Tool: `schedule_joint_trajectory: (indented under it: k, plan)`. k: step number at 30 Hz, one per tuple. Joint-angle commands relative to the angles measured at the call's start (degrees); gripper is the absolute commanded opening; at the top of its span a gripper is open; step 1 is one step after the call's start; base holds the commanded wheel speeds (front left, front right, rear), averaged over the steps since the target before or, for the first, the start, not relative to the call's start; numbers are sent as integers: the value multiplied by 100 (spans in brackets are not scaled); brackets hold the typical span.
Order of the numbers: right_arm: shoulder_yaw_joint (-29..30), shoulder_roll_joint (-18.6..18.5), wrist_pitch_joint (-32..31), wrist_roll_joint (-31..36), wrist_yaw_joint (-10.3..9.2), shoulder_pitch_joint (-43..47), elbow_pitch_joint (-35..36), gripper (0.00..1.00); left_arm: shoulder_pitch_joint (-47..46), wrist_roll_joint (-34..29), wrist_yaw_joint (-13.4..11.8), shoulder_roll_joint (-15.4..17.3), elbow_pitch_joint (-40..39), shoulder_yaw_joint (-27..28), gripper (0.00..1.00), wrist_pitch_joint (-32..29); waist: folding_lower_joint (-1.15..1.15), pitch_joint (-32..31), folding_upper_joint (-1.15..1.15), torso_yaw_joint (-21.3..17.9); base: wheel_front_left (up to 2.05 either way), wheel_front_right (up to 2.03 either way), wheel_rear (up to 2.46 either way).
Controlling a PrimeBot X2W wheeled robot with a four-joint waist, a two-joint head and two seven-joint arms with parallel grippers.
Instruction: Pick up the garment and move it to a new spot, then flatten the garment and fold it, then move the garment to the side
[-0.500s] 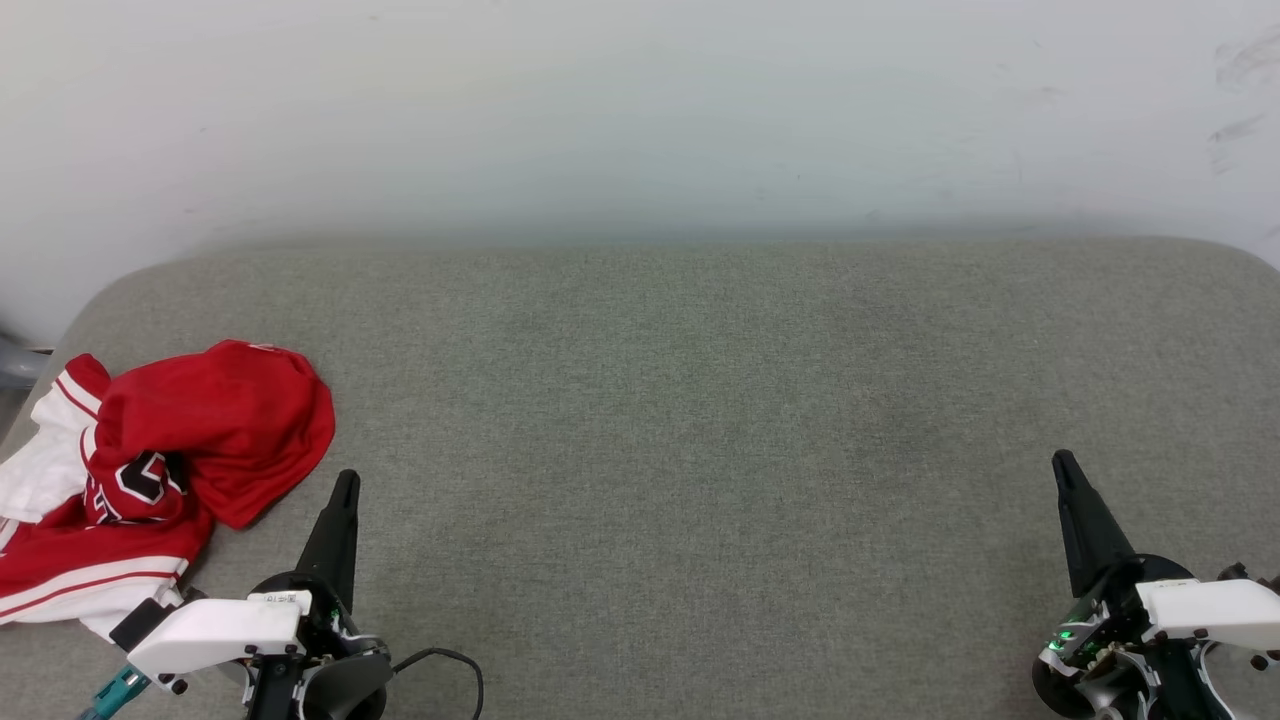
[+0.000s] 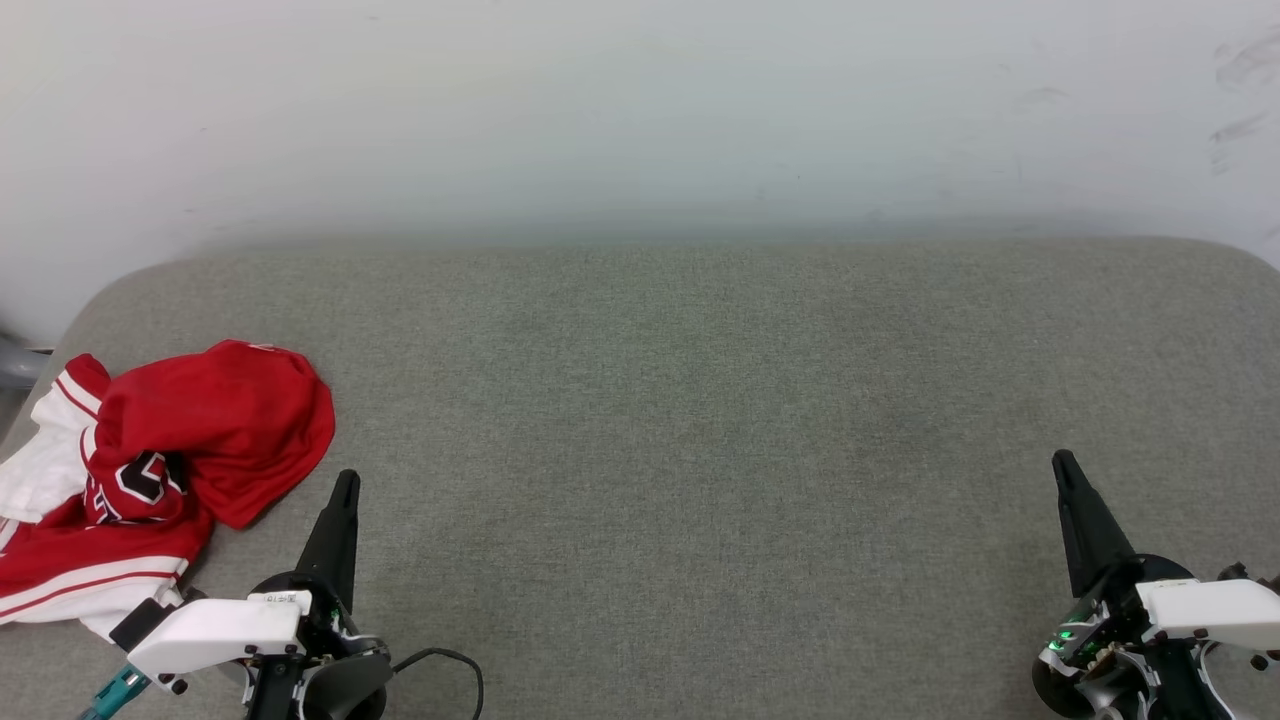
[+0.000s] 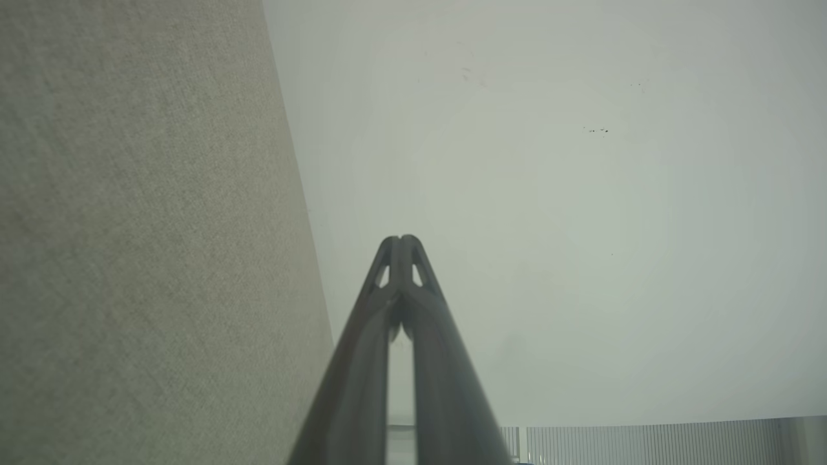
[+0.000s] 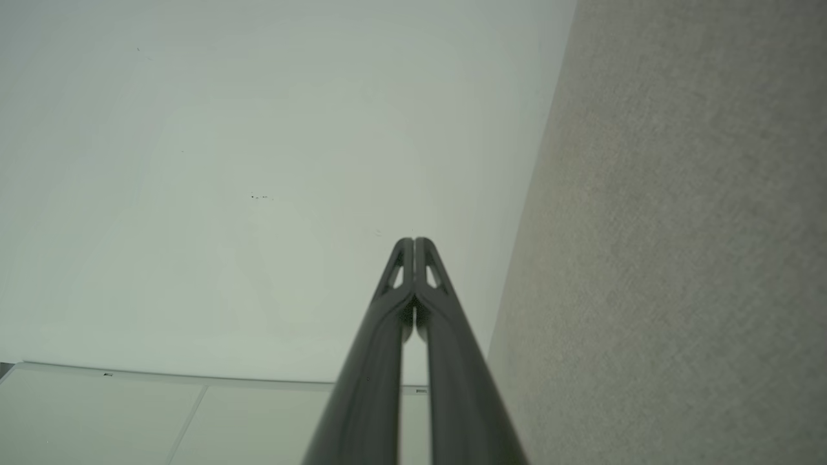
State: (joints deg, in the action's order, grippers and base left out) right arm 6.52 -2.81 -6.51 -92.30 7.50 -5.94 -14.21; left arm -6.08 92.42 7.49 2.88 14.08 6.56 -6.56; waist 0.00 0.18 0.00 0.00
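The garment (image 2: 170, 460), a red shirt with white sleeves and striped trim, lies crumpled at the left edge of the grey fabric surface (image 2: 680, 420) in the head view, part of a black letter showing. My left gripper (image 2: 346, 482) is shut and empty, its tip just right of the garment's near edge and apart from it. At the lower right my right gripper (image 2: 1060, 462) is shut and empty, far from the garment. In the wrist views the left gripper (image 3: 401, 240) and right gripper (image 4: 414, 241) each have fingertips pressed together, pointing at the white wall.
A white wall (image 2: 640, 110) rises behind the grey surface. The surface's rounded back corners show at far left and far right. A black cable (image 2: 450, 660) loops beside my left wrist. A grey pipe (image 2: 15, 362) sits at the far left edge.
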Motion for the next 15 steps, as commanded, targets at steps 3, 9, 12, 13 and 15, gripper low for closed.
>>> schedule_joint_trajectory:
  k: [3, 9, 12, 13, 15]
  plan:
    - [-7, -14, 9, -23, -2, -79, 0, 0, -36, -1, 14, -13, -5, 13, 0, -10, 0, 0, 0, 0, 0, 0, 0]
    - [-6, -14, 9, -23, -2, -79, 0, 0, -36, -1, 14, -13, -5, 13, 0, -10, 0, 0, 0, 0, 0, 0, 0]
    - [-1, 1, 2, 1, 0, 9, -15, 100, 6, -1, 0, 0, 14, -7, 100, 0, 0, 0, 0, 0, 0, 0, 0]
    - [-2, 3, 4, 1, -1, 37, -48, 100, 30, -1, -1, -3, 52, -17, 100, 3, 0, 0, 0, 0, 0, 0, 0]
    - [-38, 3, 53, 9, -1, 56, 12, 100, 32, -23, -1, -3, 6, -74, 100, 36, 0, 1, 0, -1, 0, 0, 0]
